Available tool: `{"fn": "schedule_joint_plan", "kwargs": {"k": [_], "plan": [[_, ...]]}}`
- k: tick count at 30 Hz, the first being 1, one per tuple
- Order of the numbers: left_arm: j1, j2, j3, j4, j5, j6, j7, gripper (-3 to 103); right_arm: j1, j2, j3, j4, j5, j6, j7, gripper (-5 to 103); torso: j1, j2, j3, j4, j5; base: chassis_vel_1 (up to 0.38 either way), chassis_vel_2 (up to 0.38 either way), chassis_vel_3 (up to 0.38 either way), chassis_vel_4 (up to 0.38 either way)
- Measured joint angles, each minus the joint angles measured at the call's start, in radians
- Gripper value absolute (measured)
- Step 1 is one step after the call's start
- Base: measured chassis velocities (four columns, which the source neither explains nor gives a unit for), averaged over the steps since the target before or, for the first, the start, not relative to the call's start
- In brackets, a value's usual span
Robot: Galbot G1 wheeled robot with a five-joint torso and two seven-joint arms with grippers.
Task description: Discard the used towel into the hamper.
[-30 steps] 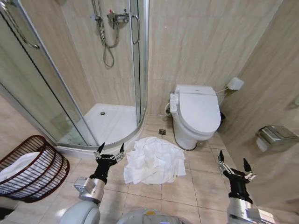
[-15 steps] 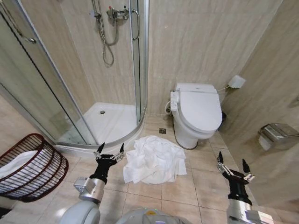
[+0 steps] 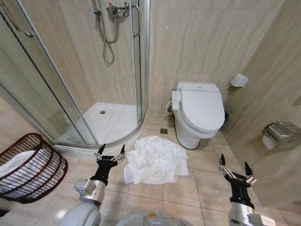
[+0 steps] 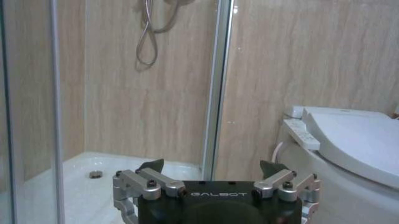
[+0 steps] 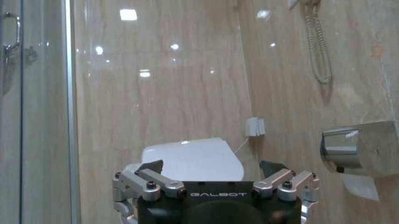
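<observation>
- Holding my left gripper [image 3: 111, 151] spread wide and empty above the tiled floor [image 3: 178, 190], I have it just beside the towel's left edge, not touching.
- My right gripper [image 3: 233, 165] hangs low on my right, fingers wide apart as well, gripping nothing, well apart from the towel.
- White towel [image 3: 155, 161] lies crumpled on the floor between the shower tray [image 3: 110, 125] and the toilet [image 3: 200, 115].
- Reddish-brown hamper [image 3: 30, 165] stands far to my left, by the shower's glass, with white cloth already inside.
</observation>
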Motion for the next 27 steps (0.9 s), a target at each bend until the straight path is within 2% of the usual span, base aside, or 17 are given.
{"fn": "schedule_joint_plan", "kwargs": {"k": [14,27], "plan": [[0.0,0.0,0.0,0.0,0.0,0.0,0.0,100,-0.008,0.008,-0.035,-0.006,-0.039,0.023,-0.008,100,0.001,0.005,0.003,0.0,0.0,0.0,0.0,0.0,0.0],[0.0,0.0,0.0,0.0,0.0,0.0,0.0,100,0.003,0.006,-0.041,-0.034,-0.038,0.058,-0.029,100,0.003,0.008,0.006,-0.0001,0.0,-0.087,0.083,0.086,-0.084]]}}
